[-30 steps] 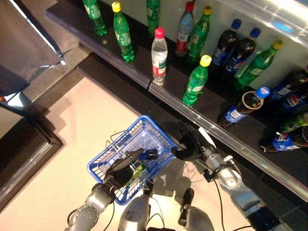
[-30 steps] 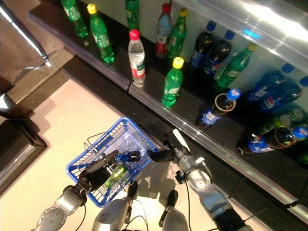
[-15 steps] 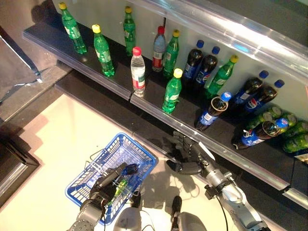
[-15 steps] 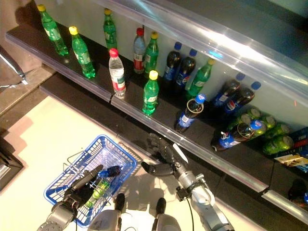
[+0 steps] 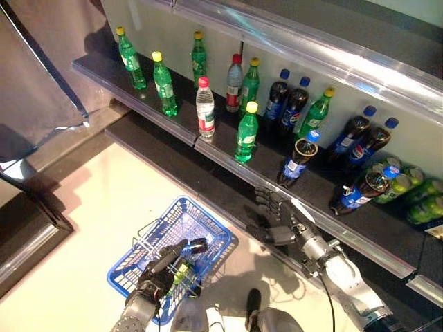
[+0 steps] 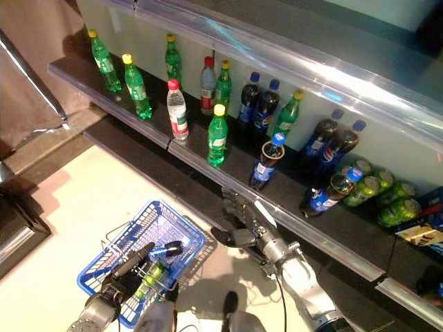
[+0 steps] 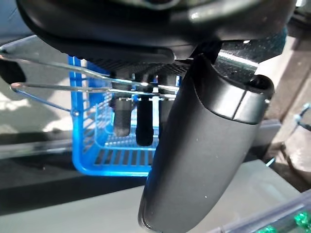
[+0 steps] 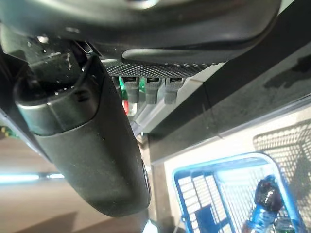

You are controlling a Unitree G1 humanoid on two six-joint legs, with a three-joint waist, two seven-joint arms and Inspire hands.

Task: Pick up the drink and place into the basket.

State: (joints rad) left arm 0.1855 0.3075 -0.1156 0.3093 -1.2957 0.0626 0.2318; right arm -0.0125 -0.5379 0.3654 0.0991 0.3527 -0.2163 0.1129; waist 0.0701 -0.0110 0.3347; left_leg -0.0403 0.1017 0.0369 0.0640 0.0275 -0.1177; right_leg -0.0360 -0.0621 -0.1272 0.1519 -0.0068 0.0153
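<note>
A blue wire basket (image 5: 211, 234) hangs from its metal handles (image 7: 58, 87), and my left hand (image 5: 160, 266) is shut round those handles. Inside it lie a dark cola bottle (image 5: 197, 245) and a green bottle (image 5: 180, 273). My right hand (image 5: 275, 225) is open and empty, fingers (image 8: 150, 90) straight, to the right of the basket and just below the shelf's front ledge. Above it on the shelf stand a cola bottle with a blue cap (image 5: 296, 160) and a green bottle with a yellow cap (image 5: 246, 133).
The dark shelf (image 5: 208, 149) runs from upper left to lower right, with a row of green, clear and cola bottles. More cola bottles and green cans (image 5: 360, 190) lie at its right end. A dark step (image 5: 41, 235) sits at the left of the pale floor.
The camera has shifted. My right hand has moved away from the basket's rim towards the shelf ledge, its fingers spread. The left hand keeps hold of the basket's handles.
</note>
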